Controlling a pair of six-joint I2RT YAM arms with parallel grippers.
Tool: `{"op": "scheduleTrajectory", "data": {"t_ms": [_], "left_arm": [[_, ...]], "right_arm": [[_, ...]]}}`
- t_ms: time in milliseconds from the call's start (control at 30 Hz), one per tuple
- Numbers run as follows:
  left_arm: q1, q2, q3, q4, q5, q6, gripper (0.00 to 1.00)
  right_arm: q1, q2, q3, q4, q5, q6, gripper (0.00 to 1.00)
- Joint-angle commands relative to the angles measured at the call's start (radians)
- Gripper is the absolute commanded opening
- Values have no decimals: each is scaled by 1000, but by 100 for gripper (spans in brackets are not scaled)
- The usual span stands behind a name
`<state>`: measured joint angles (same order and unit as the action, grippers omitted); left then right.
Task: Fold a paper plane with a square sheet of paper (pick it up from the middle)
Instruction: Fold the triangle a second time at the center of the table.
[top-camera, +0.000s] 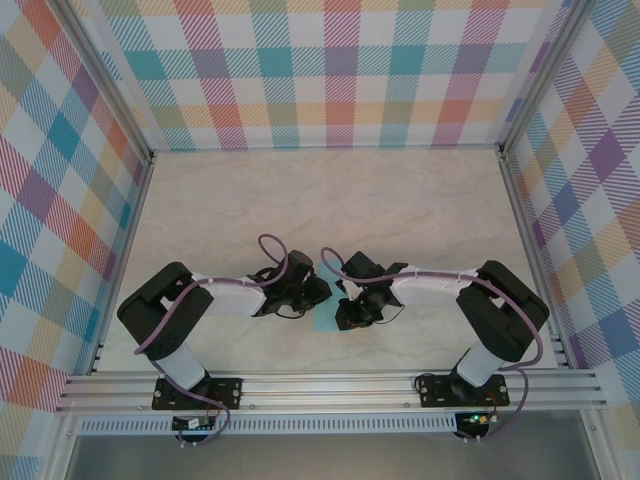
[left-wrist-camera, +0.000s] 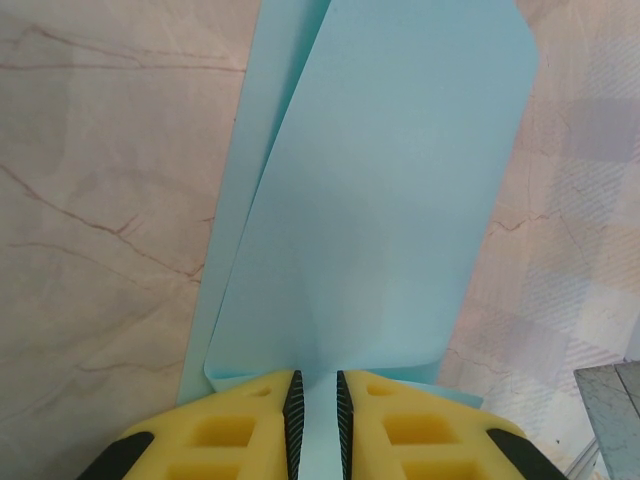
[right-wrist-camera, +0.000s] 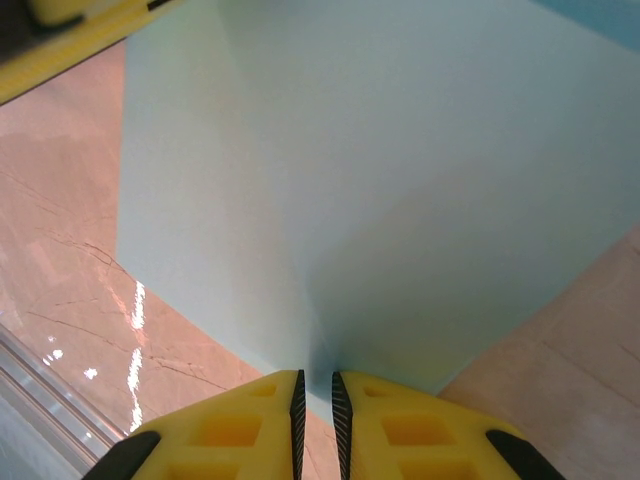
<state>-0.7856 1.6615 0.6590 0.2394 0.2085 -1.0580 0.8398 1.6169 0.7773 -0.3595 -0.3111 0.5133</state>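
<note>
Left gripper (left-wrist-camera: 312, 385): yellow fingers nearly together, with a narrow strip of the light blue sheet (left-wrist-camera: 380, 200) showing between the black pads. From the left wrist, the sheet runs away from the jaws as a long folded flap with a second layer showing along its left edge, over the marbled table (left-wrist-camera: 100, 200).

Right gripper (right-wrist-camera: 315, 385): jaws likewise narrow, slightly open over the sheet at the foot of a crease; the paper spreads up and outward from the jaws. One yellow finger (right-wrist-camera: 70, 35) of the left gripper shows in the upper left corner of this view.

Arm pose, top view: both elbows bent outward, both forearms reaching inward and roughly level. The left gripper (top-camera: 305, 290) and right gripper (top-camera: 355, 310) meet close together, just ahead of the near rail, about midway between the bases. A small cyan patch of the sheet (top-camera: 323, 322) shows between and below them.

Sheet is partly folded and lies on the table with both grippers at it.
</note>
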Motion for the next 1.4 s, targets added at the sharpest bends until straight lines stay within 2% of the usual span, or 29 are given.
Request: {"op": "scheduleTrajectory", "data": {"t_ms": [0, 300, 867, 1267, 1367], "left_arm": [[-11, 38, -1, -78, -2, 20, 20], [-10, 45, 2, -75, -1, 21, 20], [-11, 53, 6, -70, 4, 25, 20], [-12, 55, 9, -65, 9, 27, 20], [-10, 56, 10, -63, 13, 28, 20]], "right_arm": [[5, -5, -46, -66, 17, 6, 19], [4, -48, -117, -7, -41, 57, 21], [-18, -121, -196, -14, -43, 103, 23], [-19, -284, -106, -46, -61, 129, 21], [-19, -260, -63, -20, -67, 129, 21]]}}
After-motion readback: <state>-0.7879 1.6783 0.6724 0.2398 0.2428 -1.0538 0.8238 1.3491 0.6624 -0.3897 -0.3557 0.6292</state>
